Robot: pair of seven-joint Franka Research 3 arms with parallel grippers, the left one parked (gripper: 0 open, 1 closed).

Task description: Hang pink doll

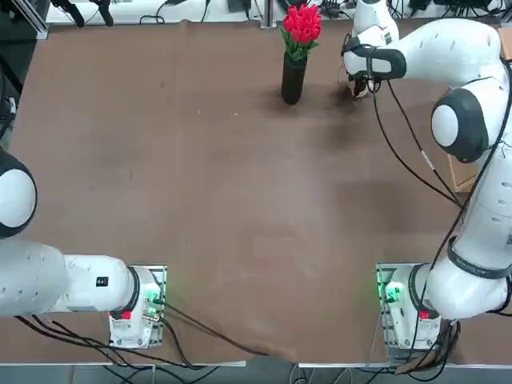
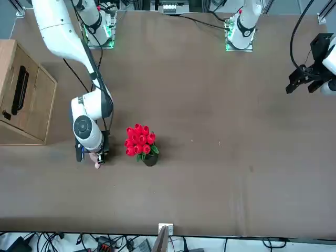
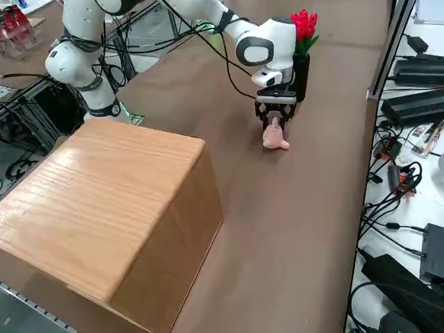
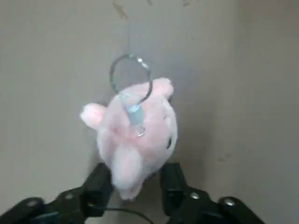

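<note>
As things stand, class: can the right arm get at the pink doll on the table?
Probably yes. The right end effector is already down over the pink doll, one finger on either side of its body, nothing between them. The vase of tulips stands beside it, clear of the grasp.

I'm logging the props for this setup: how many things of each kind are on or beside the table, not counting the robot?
Pink doll, between the right gripper's fingers: 1
Black vase: 1
Red tulip bouquet in the vase: 1
Wooden box on the table: 1
Total: 4
</note>
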